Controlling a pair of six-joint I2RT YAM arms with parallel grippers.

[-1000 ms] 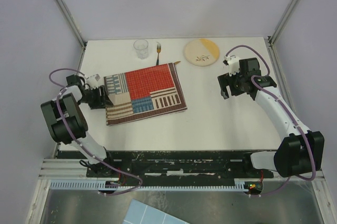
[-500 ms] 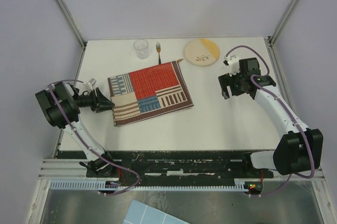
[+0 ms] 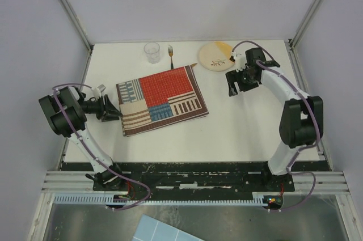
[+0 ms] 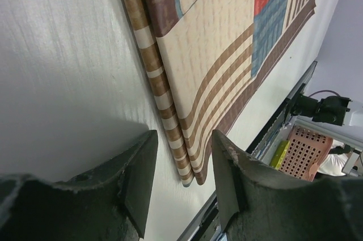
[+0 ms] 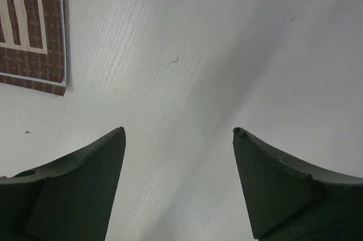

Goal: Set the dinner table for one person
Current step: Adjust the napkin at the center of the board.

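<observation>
The dinner table (image 3: 244, 127) is a white top with a folded red, blue and beige striped placemat (image 3: 161, 99) lying left of centre. At the back stand a clear glass (image 3: 151, 52), a fork (image 3: 171, 56) and a yellow plate (image 3: 216, 56). My left gripper (image 3: 117, 113) lies low at the placemat's left edge, open; the left wrist view shows the placemat (image 4: 227, 54) just ahead of the left gripper (image 4: 184, 139), nothing clamped. My right gripper (image 3: 233, 85) hovers open just below the plate; in its wrist view the right gripper (image 5: 178, 131) is over bare table (image 5: 227, 37).
Metal frame rails edge the table, with grey walls at left (image 3: 34, 54) and right (image 3: 334, 54). The black base rail (image 3: 193, 176) of both arms runs along the near edge. The placemat's corner (image 5: 34, 37) shows at the upper left of the right wrist view.
The placemat slid a little right, then my left arm stayed at the placemat's left edge with its jaws narrowing somewhat. My right gripper moved down and left, closer to the plate.
</observation>
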